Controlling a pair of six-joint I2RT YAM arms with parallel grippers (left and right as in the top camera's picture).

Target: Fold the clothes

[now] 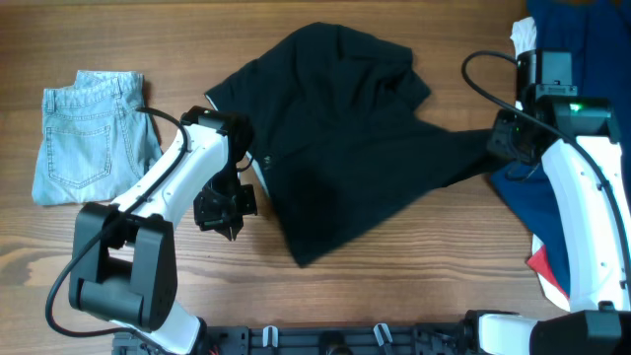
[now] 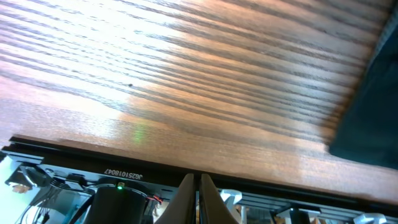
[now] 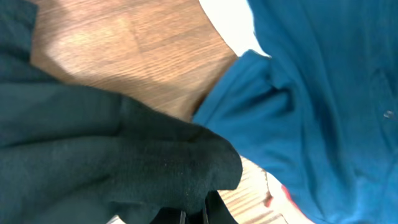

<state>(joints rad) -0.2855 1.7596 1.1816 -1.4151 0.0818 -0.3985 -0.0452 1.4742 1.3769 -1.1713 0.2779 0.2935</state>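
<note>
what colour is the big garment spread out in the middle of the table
Plain black: the shirt shows best in the overhead view.

Left end effector [image 2: 197, 178] low at centre, fingers pressed together on nothing. Ahead of it, wood-grain counter [image 2: 186, 74], with an edge of the black shirt [image 2: 373, 106] lying off to its right, well apart. Left of its fingers, a black rail [image 2: 74, 163] and a small green light [image 2: 120, 186].
</note>
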